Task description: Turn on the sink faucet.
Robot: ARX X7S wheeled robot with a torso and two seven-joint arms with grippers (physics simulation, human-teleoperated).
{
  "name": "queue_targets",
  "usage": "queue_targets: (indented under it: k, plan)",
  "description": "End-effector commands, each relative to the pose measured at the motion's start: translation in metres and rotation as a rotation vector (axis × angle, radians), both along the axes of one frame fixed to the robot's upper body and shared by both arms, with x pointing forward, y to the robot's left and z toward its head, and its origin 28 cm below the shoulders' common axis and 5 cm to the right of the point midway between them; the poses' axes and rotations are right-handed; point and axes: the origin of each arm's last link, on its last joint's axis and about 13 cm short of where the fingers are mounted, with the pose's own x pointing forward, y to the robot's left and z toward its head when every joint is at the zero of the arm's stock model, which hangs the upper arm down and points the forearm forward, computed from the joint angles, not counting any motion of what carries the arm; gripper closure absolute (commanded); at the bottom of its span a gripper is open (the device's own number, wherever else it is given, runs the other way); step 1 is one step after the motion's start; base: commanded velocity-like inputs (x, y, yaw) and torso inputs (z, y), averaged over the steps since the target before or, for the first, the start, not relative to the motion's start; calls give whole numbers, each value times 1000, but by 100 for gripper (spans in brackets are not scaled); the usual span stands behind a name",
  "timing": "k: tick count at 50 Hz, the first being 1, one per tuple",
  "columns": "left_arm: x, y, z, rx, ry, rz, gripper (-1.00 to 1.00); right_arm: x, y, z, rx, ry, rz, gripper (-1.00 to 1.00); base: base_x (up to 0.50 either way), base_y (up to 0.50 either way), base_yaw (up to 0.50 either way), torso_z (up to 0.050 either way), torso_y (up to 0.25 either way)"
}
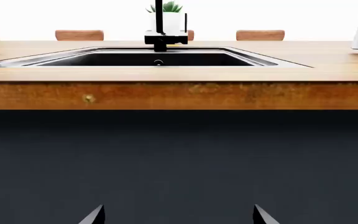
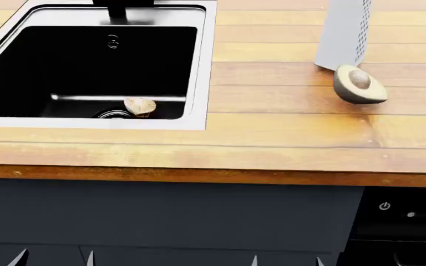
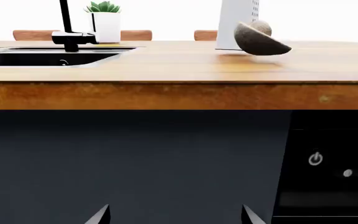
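Note:
The sink faucet (image 1: 159, 28) is a dark tap with a square block base and a thin upright lever (image 1: 186, 22). It stands behind the sink (image 1: 17, 59), a black basin with a steel rim (image 2: 207, 72). In the head view only the sink faucet's foot (image 2: 117, 12) shows at the top edge; the right wrist view has the sink faucet (image 3: 65, 25) at far left. My left gripper (image 1: 179, 215) and right gripper (image 3: 175, 215) are open and hold nothing. Both hang low in front of the dark cabinet, below the counter edge, far from the tap. Only the tips of the left gripper (image 2: 55, 259) and right gripper (image 2: 287, 261) show.
A beige lump (image 2: 140, 106) lies by the drain strainer (image 2: 113, 114) in the basin. On the wooden counter (image 2: 287, 144) sit an avocado half (image 2: 359, 84) and an upright perforated steel piece (image 2: 344, 33). A potted plant (image 3: 106, 21) stands behind the tap. A black appliance panel (image 2: 401, 213) is lower right.

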Motion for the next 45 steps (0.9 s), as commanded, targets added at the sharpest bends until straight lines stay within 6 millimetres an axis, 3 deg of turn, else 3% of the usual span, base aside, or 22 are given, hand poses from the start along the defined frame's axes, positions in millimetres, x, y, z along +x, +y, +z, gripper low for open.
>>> queue_targets:
  k: [1, 12, 45]
  plan:
    - [0, 1, -1, -3, 6, 1, -100, 0, 0, -1, 1, 7, -2, -100, 0, 0, 0, 0, 0]
    - [1, -1, -3, 7, 33, 2, -100, 0, 1, 2, -18, -9, 2, -100, 0, 0, 0, 0, 0]
    - [0, 2, -4, -6, 54, 15, -100, 1, -1, -1, -17, 11, -10, -100, 12, 381, 0, 0, 0]
